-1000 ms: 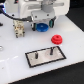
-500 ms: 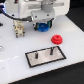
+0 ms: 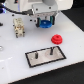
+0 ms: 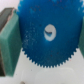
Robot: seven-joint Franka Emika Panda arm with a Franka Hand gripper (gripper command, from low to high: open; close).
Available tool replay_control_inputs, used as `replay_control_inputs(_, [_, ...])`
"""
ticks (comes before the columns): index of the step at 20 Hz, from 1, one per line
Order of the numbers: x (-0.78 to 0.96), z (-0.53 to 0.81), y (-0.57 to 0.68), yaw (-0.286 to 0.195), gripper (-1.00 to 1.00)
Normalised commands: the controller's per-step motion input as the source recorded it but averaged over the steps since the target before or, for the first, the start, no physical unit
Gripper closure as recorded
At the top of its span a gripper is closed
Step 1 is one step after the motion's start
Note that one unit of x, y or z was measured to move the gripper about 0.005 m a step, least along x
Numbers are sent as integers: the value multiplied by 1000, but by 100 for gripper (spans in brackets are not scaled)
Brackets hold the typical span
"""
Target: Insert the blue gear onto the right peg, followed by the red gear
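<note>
Lifting clear of the table, the gripper [image 3: 46, 22] now clamps the blue gear [image 4: 49, 35]; 2 insertions remain, the right peg [image 3: 50, 50] first.

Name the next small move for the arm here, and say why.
Probably carry the blue gear across to above the right peg, then lower it. The tool holds the gear clear of the table, away from the plate; both pegs are bare, and the red gear lies untouched on the table.

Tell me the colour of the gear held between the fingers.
Bright blue; the blue gear shows best in the wrist view, filling most of it.
</note>
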Motion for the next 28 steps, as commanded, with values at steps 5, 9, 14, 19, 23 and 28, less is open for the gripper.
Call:
replay_control_inputs(5, [774,519,-94,0,100])
replay_control_inputs(9, [788,507,-126,0,100])
replay_control_inputs(14, [815,465,-166,0,100])
replay_control_inputs(19, [841,374,-160,0,100])
replay_control_inputs(23, [865,268,-91,0,100])
replay_control_inputs(28, [889,194,-108,0,100])
